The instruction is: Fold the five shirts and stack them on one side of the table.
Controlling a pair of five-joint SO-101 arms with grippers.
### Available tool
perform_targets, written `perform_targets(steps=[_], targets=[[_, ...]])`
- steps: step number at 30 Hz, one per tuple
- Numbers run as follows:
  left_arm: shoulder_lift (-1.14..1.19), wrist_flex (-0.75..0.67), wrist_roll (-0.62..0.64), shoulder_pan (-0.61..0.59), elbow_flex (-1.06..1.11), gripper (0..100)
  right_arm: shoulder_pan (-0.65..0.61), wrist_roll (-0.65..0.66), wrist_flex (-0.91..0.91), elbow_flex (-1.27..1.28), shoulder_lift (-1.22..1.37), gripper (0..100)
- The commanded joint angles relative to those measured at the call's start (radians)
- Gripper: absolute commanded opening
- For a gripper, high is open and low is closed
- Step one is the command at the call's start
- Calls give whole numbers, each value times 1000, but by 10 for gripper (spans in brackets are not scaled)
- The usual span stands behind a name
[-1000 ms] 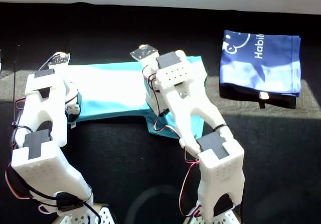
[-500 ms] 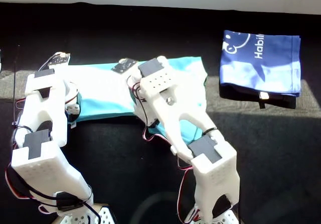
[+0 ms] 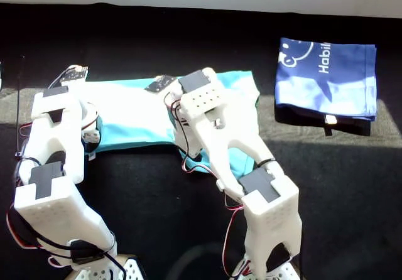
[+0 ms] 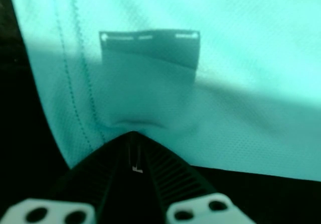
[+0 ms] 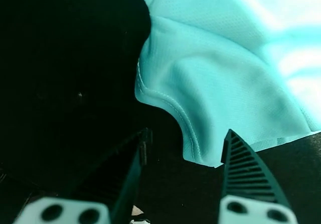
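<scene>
A teal shirt (image 3: pixel 135 113) lies spread out on the black table, left of centre. My left arm (image 3: pixel 56 135) stands at its left edge. In the left wrist view my left gripper (image 4: pixel 133 137) is shut on the edge of the teal shirt (image 4: pixel 225 93), and a sewn label (image 4: pixel 149 47) shows through the cloth. My right arm (image 3: pixel 217 120) lies across the shirt's right part. My right gripper (image 5: pixel 186 144) is open just above the table, with the curled hem of the teal shirt (image 5: pixel 215 83) between its fingers (image 5: pixel 235 151).
A folded blue shirt (image 3: pixel 326 76) lies at the back right on top of a folded dark one (image 3: pixel 320 122). The black table cloth (image 3: pixel 125 35) runs to a white wall at the back. The front right of the table is bare.
My right arm swung left over the teal shirt, then came slightly back to the right. The shirt's right hem lies as before. The left arm has not moved.
</scene>
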Motion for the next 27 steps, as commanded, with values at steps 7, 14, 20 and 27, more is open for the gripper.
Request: perform_targets(steps=[7,14,20,27], targets=[[4,-40,6,12,-1,10,12,161,-162,196,-15,227],[4,-40,6,12,-1,10,64,163,-417,409,-7,227],[4,-40,6,12,-1,10,153,163,-595,489,-5,227],[4,-40,6,12,-1,10,188,160,-599,487,-12,8]])
